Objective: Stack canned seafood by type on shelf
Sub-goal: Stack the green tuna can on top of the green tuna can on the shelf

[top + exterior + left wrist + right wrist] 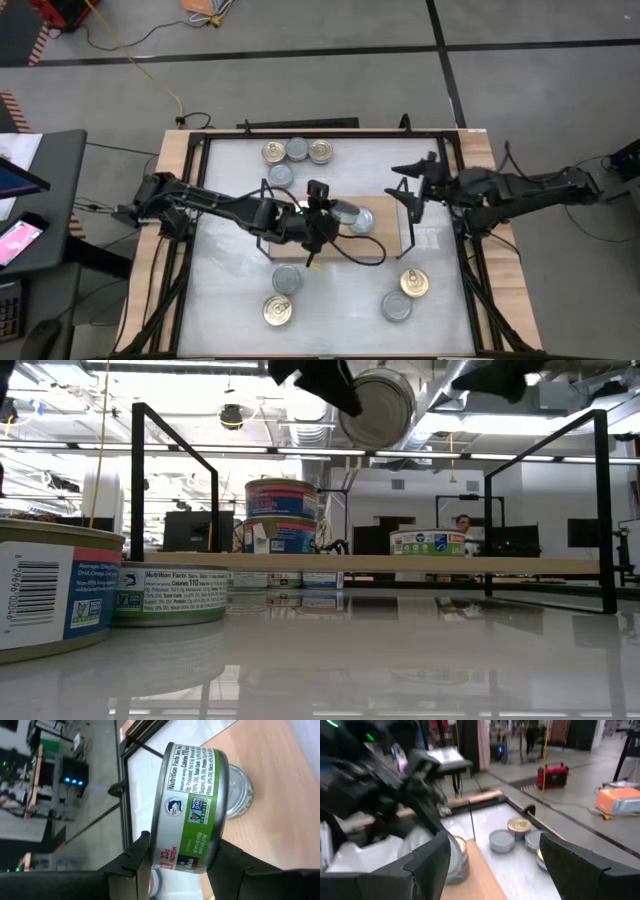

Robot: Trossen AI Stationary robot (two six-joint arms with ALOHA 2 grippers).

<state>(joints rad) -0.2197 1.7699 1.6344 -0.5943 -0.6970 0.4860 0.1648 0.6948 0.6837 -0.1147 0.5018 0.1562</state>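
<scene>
Fingers [135, 862] of left hand [182, 867] clamp round, green-labelled metal tin [192, 805].

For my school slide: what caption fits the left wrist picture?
Left gripper holds a green-labelled tin over a silver tin on the shelf.

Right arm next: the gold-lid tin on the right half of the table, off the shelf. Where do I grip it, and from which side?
Come straight down from above with the right gripper and pinch the gold-lid tin across its curved side wall: it lies flat, lid up. Probably turn the wrist so neither finger lands beside the silver-lid tin close by.
</scene>
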